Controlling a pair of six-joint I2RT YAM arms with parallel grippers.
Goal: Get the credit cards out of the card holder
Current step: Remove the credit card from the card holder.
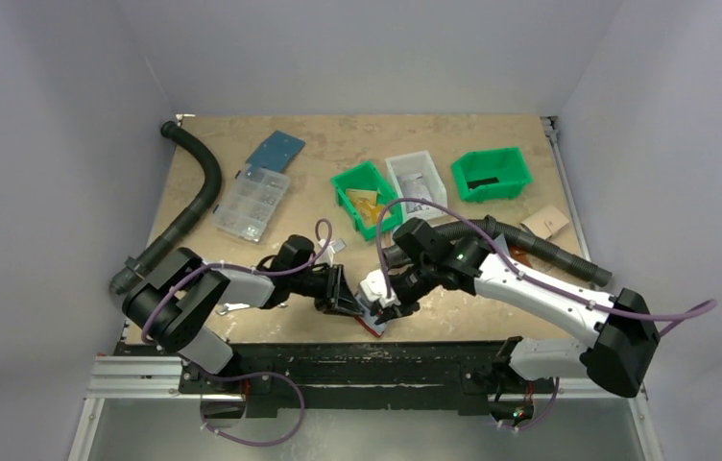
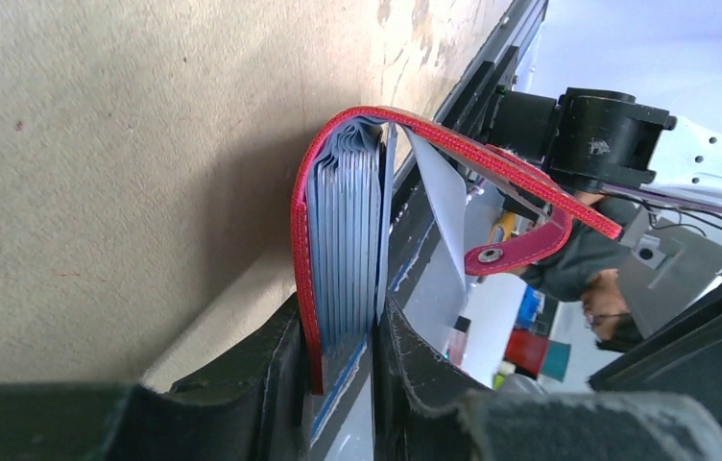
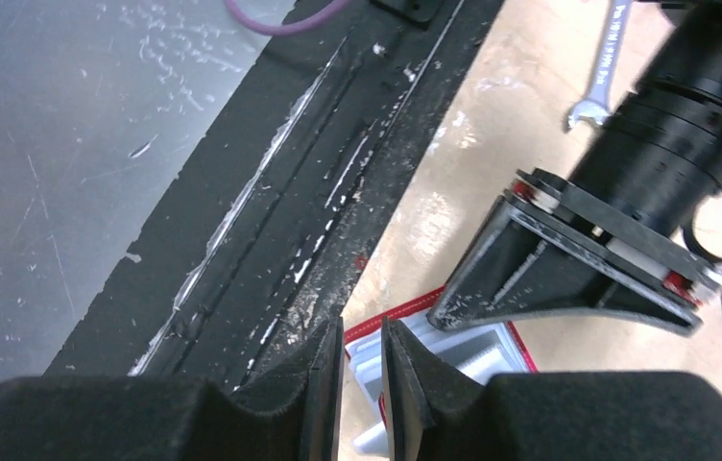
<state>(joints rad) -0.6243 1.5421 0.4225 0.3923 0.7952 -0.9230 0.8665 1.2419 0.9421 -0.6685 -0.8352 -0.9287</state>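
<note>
At 6 o'clock, by table (image 1: 472, 317) edge: holder (image 2: 298, 240) clamped in narrow left gripper (image 2: 340, 327). Right gripper (image 3: 362, 336) nearly closed about, maybe, a card (image 3: 369, 373); hold unclear. Risk: shallow bite slips, or pull drags holder free.

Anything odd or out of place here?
The card holder is clamped in the left claw at the table's near edge, its red cover bowed open and snap strap loose. A spanner lies on the table.

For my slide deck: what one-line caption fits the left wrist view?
Left gripper pinches the red card holder across its pale blue pockets, snap strap unfastened.
</note>
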